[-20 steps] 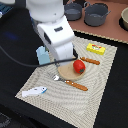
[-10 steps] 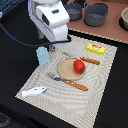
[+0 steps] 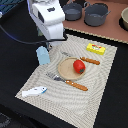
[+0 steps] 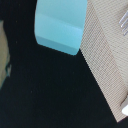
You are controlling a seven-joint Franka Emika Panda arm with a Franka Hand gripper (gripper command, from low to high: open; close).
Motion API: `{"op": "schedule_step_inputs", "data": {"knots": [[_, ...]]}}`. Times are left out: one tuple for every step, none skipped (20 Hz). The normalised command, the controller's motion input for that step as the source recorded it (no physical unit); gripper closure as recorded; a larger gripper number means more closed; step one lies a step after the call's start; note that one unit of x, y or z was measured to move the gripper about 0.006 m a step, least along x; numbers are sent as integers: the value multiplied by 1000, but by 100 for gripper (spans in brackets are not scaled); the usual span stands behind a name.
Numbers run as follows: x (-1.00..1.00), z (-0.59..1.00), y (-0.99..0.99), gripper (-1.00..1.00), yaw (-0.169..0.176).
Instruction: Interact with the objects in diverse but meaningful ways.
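A light-blue carton (image 3: 43, 55) stands at the edge of the woven placemat (image 3: 60, 97), on the exterior view's left. It is at the top of the wrist view (image 4: 60, 25), which shows no fingers. My gripper (image 3: 48, 43) hangs just above and behind the carton, and the white hand hides its fingers. A red tomato (image 3: 78, 66) lies on the tan plate (image 3: 66, 70). A yellow box with red marks (image 3: 96, 48) lies at the mat's far right. A white fish (image 3: 34, 92) lies at the mat's near left corner.
An orange-handled fork (image 3: 67, 82) and knife (image 3: 84, 59) lie beside the plate. Two grey pots (image 3: 73, 11) (image 3: 96, 14) stand at the back on a tan surface. A bowl (image 3: 124, 19) sits at the far right. The table around the mat is black.
The arm has moved from over the tomato and plate to the exterior view's left, ending above the light-blue carton. The objects have stayed in place.
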Motion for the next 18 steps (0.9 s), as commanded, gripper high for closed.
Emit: {"op": "schedule_step_inputs", "data": {"knots": [[37, -109, -9, -100, -99], [0, -126, 0, -100, -85], [0, -180, 0, -100, -64], [0, -237, 94, -100, -49], [0, -274, 154, -100, -34], [-34, -306, 183, -100, -23], [-100, -351, 137, -100, -19], [-140, -357, 91, -100, -18], [-111, -351, 46, -100, -24], [-117, -360, 46, -100, -20], [-160, -377, 31, -100, -14], [-197, -400, 34, -100, -6], [-197, -400, 9, -100, -3], [-243, -417, 6, -100, -3], [-220, -409, 0, -100, -4], [-209, -406, 0, -100, -3], [-189, -406, 0, -100, -4], [-189, -360, 0, -100, -4]]}}
